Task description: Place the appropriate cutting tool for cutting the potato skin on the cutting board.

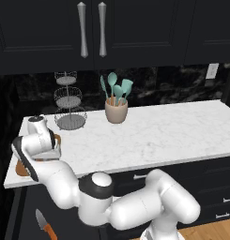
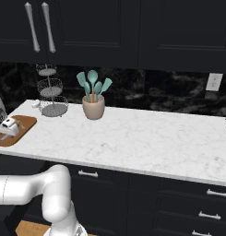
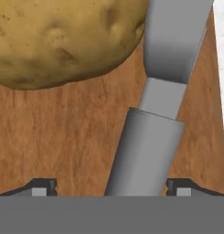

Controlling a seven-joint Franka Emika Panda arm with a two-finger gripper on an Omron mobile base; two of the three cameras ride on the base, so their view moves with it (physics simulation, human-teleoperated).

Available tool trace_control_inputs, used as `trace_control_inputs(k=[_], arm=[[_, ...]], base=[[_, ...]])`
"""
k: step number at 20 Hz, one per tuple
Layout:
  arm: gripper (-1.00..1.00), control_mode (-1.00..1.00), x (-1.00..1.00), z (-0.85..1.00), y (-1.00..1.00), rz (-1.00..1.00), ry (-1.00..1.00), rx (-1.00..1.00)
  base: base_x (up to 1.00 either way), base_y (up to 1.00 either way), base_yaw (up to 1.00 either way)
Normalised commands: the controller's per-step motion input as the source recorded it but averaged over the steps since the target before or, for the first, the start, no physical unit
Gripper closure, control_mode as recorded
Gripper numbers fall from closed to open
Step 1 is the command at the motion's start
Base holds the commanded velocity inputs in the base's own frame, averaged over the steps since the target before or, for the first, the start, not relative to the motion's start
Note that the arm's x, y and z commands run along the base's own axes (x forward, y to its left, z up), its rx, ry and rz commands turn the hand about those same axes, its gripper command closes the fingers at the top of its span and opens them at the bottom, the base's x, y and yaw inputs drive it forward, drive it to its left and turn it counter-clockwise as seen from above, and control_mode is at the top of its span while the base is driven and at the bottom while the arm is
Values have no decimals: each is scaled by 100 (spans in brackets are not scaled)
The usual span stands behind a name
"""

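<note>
Jaws spread wide, one dark fingertip (image 3: 42,185) at each lower corner of the hand view, gripping nothing. Between them, lying flat on the reddish-brown cutting board (image 3: 63,137), the silver-grey peeler (image 3: 152,137), handle toward the camera, forked head widening away. Just beside the head, possibly touching it, the yellow-brown potato (image 3: 58,41). Board at the left end of the marble desk (image 2: 142,138), under the hand. On the dark surface in front of the counter, an orange-handled knife (image 1: 45,225)
</note>
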Motion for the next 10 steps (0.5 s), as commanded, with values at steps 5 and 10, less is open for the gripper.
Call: trace_control_inputs(k=[5,10], arm=[[-100,-100,-3,67,-25,-2,0,1],[-100,-100,-49,85,-81,-1,0,2]], base=[[0,0,0],[0,0,0]])
